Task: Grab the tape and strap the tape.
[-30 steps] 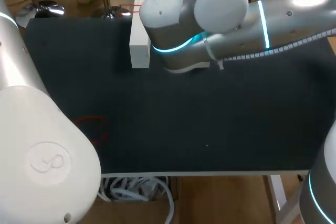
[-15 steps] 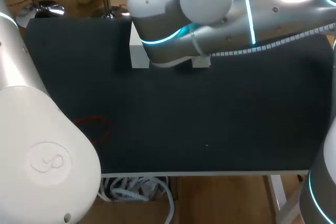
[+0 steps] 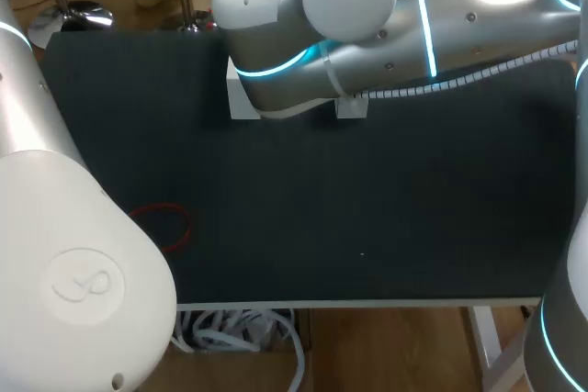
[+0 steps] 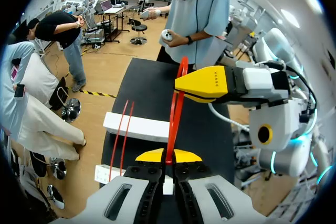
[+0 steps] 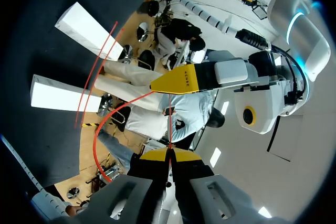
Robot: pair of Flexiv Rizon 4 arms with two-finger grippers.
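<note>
- The tape (image 4: 176, 114) is a thin red band. It looks light and limp, but it runs so straight here that it is probably under some pull and may spring if you let go.
- Your left tool (image 4: 168, 157) is clenched on one part of it, with the strand rising from between the yellow tips. Your right tool (image 5: 169, 153) is pinched on the tape too, so the tape is strung between the two tools over the desk, near the box (image 4: 139, 127).
- So narrow a strand gives little to grip. Keep it deep in each tool, and hold it on a straight run rather than at a bend.
- Two red strands cross the box. You cannot tell whether they wrap it or only hang above it.
- The desk (image 3: 386, 218) is dark and matte, likely not slippery. A second long box lies near the box.
- A red loop (image 3: 165, 224) lies flat on the desk by your left arm (image 3: 64, 263), well apart from the box.
- Room is tight. The right arm (image 3: 413, 34) covers most of the box in the head view, and the tools nearly meet.
</note>
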